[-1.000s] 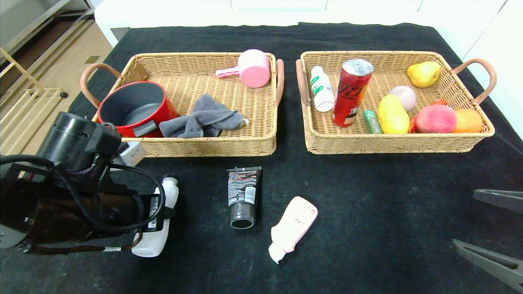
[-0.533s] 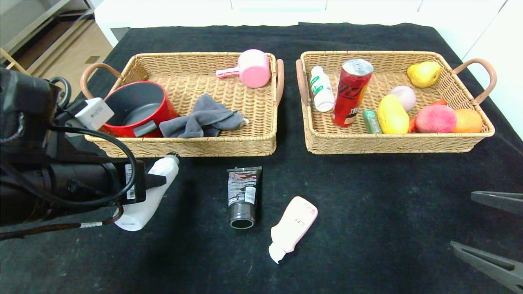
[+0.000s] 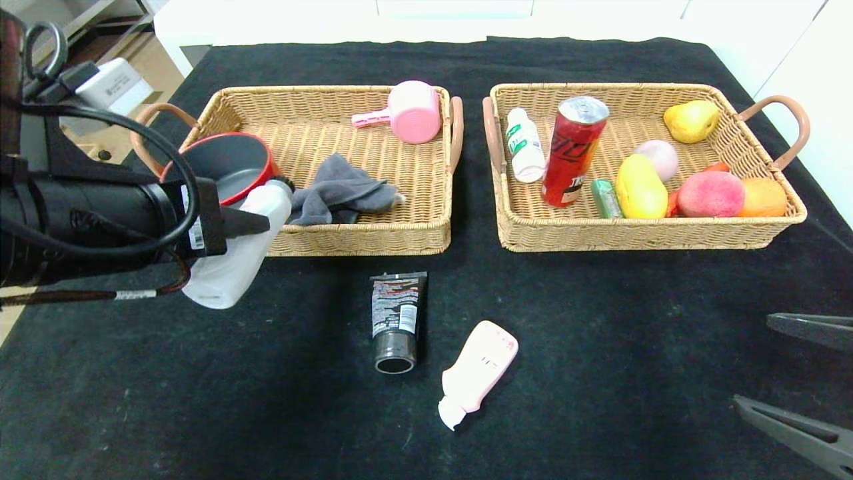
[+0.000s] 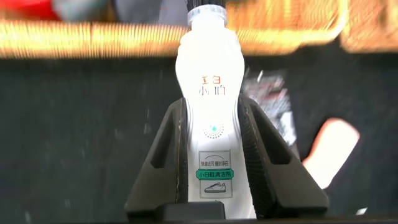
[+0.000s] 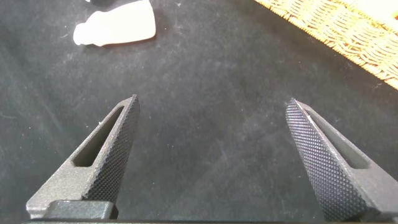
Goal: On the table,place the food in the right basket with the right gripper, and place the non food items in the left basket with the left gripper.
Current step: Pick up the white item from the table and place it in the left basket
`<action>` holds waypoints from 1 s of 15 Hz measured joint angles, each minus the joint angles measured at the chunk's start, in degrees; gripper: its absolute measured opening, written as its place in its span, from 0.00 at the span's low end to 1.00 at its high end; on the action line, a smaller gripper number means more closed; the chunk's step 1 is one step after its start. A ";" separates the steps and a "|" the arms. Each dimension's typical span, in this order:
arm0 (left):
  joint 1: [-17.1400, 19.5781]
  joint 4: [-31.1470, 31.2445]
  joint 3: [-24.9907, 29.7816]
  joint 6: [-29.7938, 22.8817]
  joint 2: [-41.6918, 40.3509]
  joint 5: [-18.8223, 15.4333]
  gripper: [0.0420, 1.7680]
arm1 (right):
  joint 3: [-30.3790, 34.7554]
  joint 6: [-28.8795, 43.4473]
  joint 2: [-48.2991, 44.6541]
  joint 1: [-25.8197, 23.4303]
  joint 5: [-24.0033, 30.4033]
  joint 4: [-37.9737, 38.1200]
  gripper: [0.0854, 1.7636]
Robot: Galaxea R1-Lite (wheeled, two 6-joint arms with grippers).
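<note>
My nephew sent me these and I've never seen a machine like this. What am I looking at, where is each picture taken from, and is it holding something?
It is a two-armed robot sorting things into baskets. The wide picture looks down from its head; the other two come from cameras on its wrists. Its left gripper is shut on a white curvy bottle, lifted off the black table near the left basket, which holds a red pot, a grey cloth and a pink cup. The right gripper waits open low at the table's right side. The right basket holds fruit, a red can and a small white bottle. A dark tube and a pink tube lie on the table.
</note>
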 joint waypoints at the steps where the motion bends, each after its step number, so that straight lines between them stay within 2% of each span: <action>1: 0.05 -0.04 -1.96 0.22 0.90 0.10 0.32 | 0.00 0.02 0.02 0.00 0.00 0.00 0.97; 4: 0.28 -0.67 -7.56 1.34 4.83 0.29 0.32 | 0.00 0.02 0.04 0.00 0.00 -0.02 0.97; 6: 0.49 -3.38 -10.51 2.32 7.74 0.30 0.32 | -0.07 0.02 0.06 0.00 0.00 0.00 0.97; 12: 2.47 -18.99 -12.32 4.63 15.82 -0.01 0.32 | -0.05 -0.28 0.06 0.09 0.00 -0.06 0.97; 15: 3.13 -22.35 -12.76 4.92 19.43 -0.09 0.32 | 0.04 -0.37 0.06 0.09 0.00 -0.06 0.97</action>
